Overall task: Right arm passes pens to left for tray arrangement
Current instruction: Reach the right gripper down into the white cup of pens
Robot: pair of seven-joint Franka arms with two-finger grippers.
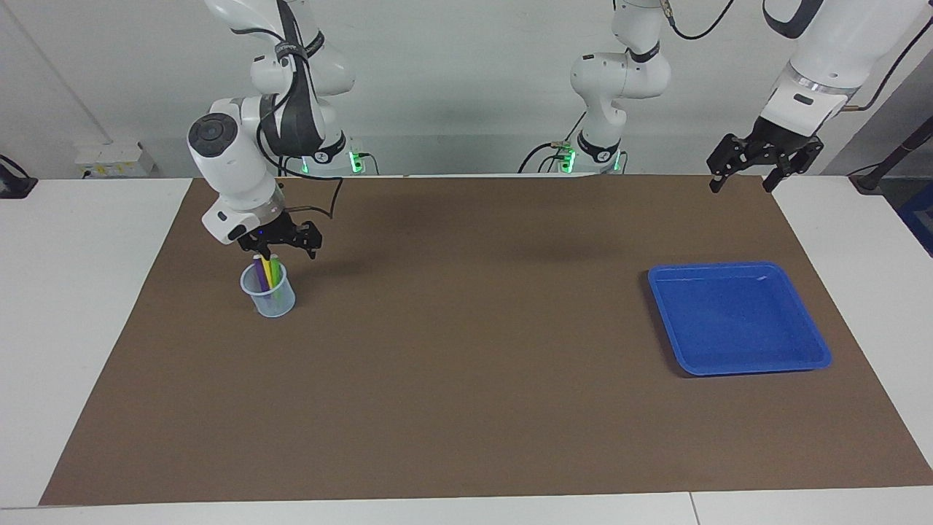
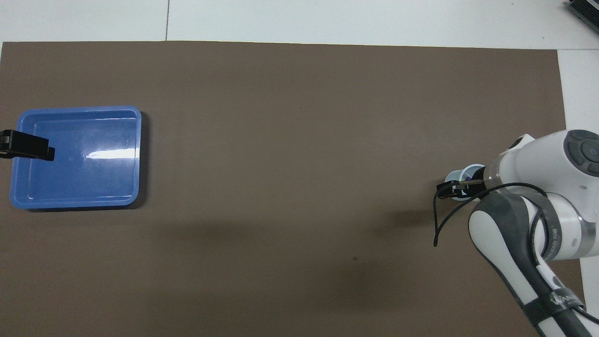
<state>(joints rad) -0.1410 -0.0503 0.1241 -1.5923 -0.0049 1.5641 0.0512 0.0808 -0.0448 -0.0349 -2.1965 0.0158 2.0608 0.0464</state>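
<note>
In the facing view, the lower part of the frame shows only the brown mat [image 1: 466, 408] on the white bench [image 1: 73, 350]; no pen lies on it.

A little higher, at the right of the frame, sits the blue tray [image 1: 816, 343]. Nothing is in it, so in my judgement no pen is arranged yet.

At about the same height, at the left of the frame, stands the small translucent cup [image 1: 271, 299]. The three pens [image 1: 267, 273], purple, yellow and green, stand upright inside it, with their tops above the rim. The right gripper [image 1: 279, 248] hangs directly over these tops, very close to them. Its jaws are apart, and I cannot see that they clamp any pen. In the overhead view the right gripper [image 2: 453, 188] covers most of the cup [image 2: 453, 177] at the right edge of the frame.

Highest in the facing view, at the upper right, the left gripper [image 1: 743, 169] waits in the air above the edge of the mat, well apart from the pens. Its jaws are also apart and hold nothing. In the overhead view its tip [image 2: 28, 147] shows at the left edge of the frame, over the tray [image 2: 135, 154].

So the task seems to be at its very beginning: the first pick from the cup is not yet done, and all three handovers and placements are left.
</note>
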